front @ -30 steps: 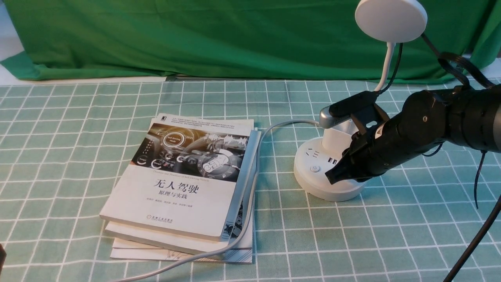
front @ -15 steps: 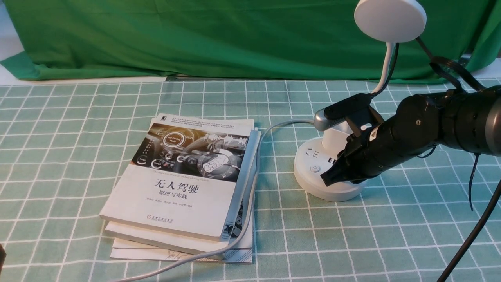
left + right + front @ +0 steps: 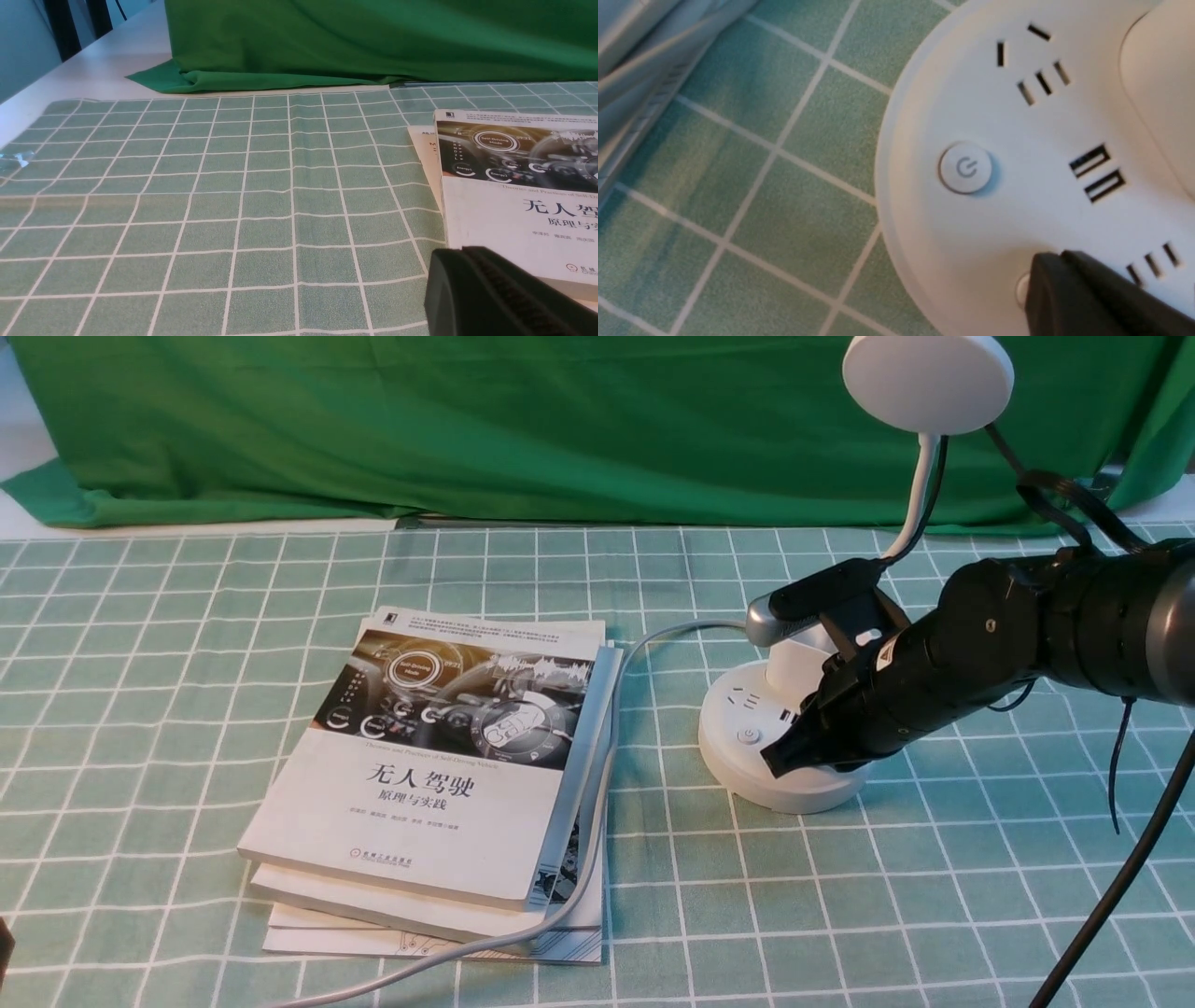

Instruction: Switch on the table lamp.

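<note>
The white table lamp (image 3: 738, 775) stands right of centre, its disc head (image 3: 927, 383) high on a thin neck (image 3: 920, 495). My right gripper (image 3: 773, 761) is shut, its tip low over the front of the round base. In the right wrist view the shut tip (image 3: 1059, 257) covers most of a small button (image 3: 1021, 289) at the base's edge. The power-symbol button (image 3: 965, 168) lies bare beside it, with socket slots (image 3: 1041, 79) further in. My left gripper (image 3: 462, 253) is shut and empty, well left of the books.
A stack of books (image 3: 439, 775) lies left of the lamp, with the lamp's grey cable (image 3: 597, 803) running along its right edge. A green backdrop cloth (image 3: 467, 429) closes the far side. A black cable (image 3: 1120, 887) hangs at the right.
My right gripper has slid left and slightly down over the lamp base. The lamp head has shifted a little to the left.
</note>
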`<state>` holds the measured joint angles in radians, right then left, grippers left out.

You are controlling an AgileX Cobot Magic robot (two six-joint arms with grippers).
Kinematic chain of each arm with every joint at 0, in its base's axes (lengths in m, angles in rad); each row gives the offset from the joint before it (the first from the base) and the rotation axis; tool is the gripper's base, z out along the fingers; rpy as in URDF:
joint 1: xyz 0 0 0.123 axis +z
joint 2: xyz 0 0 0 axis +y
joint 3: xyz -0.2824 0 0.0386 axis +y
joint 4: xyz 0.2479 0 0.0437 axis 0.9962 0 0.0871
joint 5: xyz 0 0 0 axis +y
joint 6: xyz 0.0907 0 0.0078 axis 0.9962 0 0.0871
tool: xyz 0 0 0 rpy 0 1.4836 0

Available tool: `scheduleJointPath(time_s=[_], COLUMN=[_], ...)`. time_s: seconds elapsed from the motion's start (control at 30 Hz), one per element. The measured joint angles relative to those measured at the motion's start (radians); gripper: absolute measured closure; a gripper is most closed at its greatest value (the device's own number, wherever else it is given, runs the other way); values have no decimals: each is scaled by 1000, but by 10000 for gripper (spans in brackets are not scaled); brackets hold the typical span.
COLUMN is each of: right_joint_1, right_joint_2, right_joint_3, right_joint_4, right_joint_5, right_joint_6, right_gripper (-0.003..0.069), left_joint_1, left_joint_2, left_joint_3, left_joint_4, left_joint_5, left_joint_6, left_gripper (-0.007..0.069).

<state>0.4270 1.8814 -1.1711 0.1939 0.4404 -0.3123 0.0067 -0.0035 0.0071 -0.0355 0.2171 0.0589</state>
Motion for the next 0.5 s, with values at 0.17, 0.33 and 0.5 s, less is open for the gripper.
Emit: scheduleJointPath(time_s=[0.17, 0.33, 0.5], right_joint_1=[0, 1, 1], right_joint_2=[-18, -145, -333], right_joint_3=[2, 14, 94], right_joint_4=[0, 0, -3], right_joint_5=[18, 104, 127], right_joint_6=[0, 19, 52], right_gripper=[629, 629, 627], left_joint_1=[0, 0, 0], left_joint_2=[0, 0, 0], left_joint_3=[0, 0, 0], left_joint_4=[0, 0, 0], left_joint_5=[0, 0, 0], left_joint_6=[0, 0, 0], left_gripper=[603, 603, 603])
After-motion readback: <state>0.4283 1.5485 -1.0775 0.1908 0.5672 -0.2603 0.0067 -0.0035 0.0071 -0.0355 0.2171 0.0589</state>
